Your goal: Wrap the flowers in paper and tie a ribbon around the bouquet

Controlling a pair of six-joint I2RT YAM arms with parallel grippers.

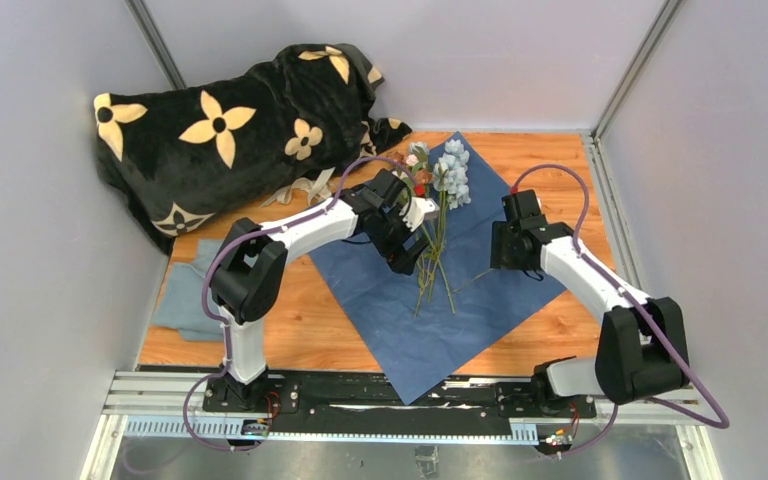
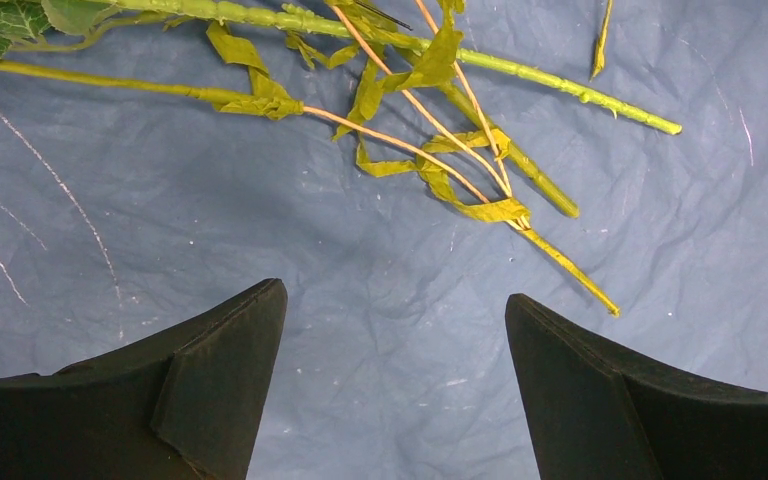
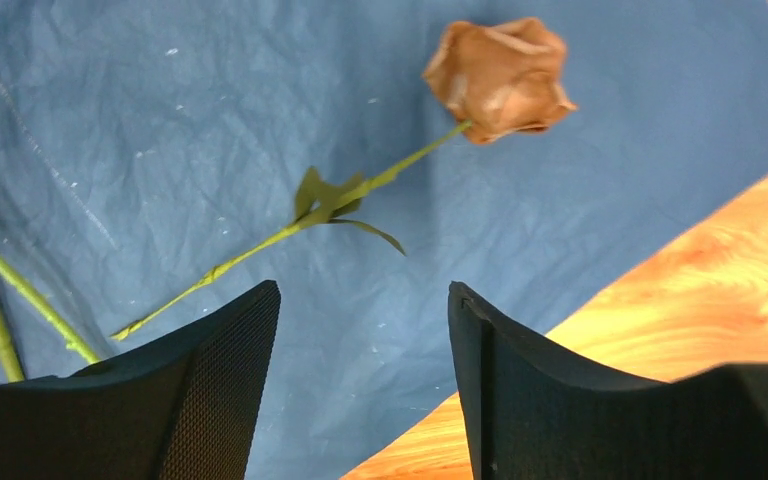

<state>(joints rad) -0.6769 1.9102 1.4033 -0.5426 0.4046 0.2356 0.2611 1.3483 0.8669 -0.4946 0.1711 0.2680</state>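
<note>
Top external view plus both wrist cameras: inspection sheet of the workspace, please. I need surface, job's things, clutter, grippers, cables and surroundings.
Surface: wooden table, paper spread over its middle.
Paper: lies flat as a diamond, not yet wrapped.
Flowers: bunch lying on the paper, stems toward the arms; one rust-brown bloom lies apart on the paper.
Ribbon: loose heap at the foot of the blanket, untied.
Clutter: black blanket in the far left corner; grey-blue cloth at the left edge.
Grippers: left gripper open over the paper, near the stems; right gripper open, empty, near the paper's edge.
Cables: purple cable looped along each arm.
Surroundings: pale walls.
</note>
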